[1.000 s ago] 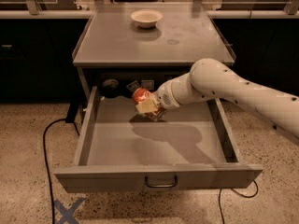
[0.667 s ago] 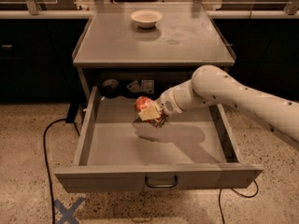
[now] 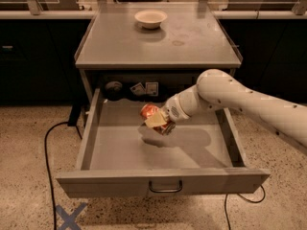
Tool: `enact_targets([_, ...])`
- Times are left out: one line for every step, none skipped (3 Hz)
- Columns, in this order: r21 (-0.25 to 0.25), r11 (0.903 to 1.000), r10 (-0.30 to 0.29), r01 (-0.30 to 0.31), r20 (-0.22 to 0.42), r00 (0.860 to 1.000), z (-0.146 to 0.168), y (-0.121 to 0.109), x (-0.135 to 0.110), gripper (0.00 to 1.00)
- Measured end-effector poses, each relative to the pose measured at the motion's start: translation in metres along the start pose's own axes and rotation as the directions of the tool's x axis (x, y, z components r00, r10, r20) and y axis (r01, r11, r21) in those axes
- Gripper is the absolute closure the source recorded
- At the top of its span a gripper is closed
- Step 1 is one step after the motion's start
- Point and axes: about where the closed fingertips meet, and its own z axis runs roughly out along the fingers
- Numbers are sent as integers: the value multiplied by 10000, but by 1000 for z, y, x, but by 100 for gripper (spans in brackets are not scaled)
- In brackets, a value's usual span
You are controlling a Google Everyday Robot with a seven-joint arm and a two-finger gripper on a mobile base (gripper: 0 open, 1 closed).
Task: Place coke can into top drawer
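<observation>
Your claw (image 3: 162, 122) sits at the centre of the frame, clamped around the coke can (image 3: 150, 113) — the can's long axis is tilted, leaning toward the upper left. It hangs over the open top drawer (image 3: 192, 150), seemingly clear of the floor — your release goes straight down.

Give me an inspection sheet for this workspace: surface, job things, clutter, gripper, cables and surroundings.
Surface: grey cabinet top, faint stains.
Job's things: can held tilted over the open drawer, its shadow on the drawer floor.
Clutter: bowl at the rear of the top; small items in the recess behind the drawer, unclear.
Gripper: gripper over the drawer's rear middle, fingers shut on the can.
Cables: black cable on the floor at left; another at right.
Surroundings: speckled floor, blue tape X, dark counters behind.
</observation>
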Motion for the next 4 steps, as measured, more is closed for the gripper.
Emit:
enact_targets([-79, 9999, 90, -90, -63, 9999, 7, -1, 6, 100])
enact_targets([-128, 9987, 492, -493, -77, 9988, 17, -10, 24, 100])
enact_targets([-131, 9959, 888, -890, -120, 9960, 28, -18, 41, 100])
enact_targets([-108, 9918, 1275, -1277, -218, 9916, 38, -26, 58, 100])
